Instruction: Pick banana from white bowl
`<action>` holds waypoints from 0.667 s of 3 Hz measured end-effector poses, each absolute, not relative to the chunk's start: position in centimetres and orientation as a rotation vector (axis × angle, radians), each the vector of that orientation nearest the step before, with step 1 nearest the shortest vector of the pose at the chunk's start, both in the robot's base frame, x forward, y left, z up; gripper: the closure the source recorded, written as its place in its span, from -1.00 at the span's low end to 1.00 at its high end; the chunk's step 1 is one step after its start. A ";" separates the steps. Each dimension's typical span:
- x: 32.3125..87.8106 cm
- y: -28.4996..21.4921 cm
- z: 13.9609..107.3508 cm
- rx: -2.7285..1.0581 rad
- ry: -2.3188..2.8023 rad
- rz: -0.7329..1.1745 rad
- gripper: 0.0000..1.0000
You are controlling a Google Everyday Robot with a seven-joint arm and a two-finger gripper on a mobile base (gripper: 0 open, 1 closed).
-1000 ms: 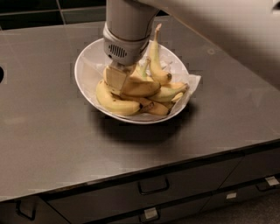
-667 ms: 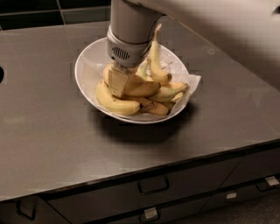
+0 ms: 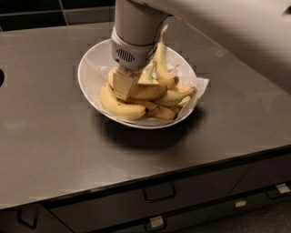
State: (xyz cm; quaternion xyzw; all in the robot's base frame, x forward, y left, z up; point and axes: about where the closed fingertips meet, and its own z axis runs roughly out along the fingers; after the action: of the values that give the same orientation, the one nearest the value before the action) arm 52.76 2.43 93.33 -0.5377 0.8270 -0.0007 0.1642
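The white bowl stands on the dark counter with a white paper liner poking over its right rim. It holds several bananas. The banana, thick, curved and all yellow, lies along the bowl's front left. My gripper reaches straight down into the pile, right behind and against that banana, with another yellow banana at its right side. A slim banana with a long pale stem leans upright against my wrist. The gripper's tips are buried among the fruit.
The dark counter runs to a front edge with drawers below. A dark tiled wall stands behind. My arm crosses the upper right over the counter.
My gripper has shifted slightly to the right inside the bowl. The upright slim banana has stayed where it was. The other bananas lie much as before.
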 end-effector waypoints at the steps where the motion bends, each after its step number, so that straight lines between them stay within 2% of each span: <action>1: 52.3 1.8 94.6 -1.512 2.304 0.028 1.00; 2: 51.5 0.7 95.8 -1.500 2.182 0.117 1.00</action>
State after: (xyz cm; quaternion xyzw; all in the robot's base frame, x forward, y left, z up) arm 51.46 0.66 95.82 -0.5489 0.7986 0.0428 0.2429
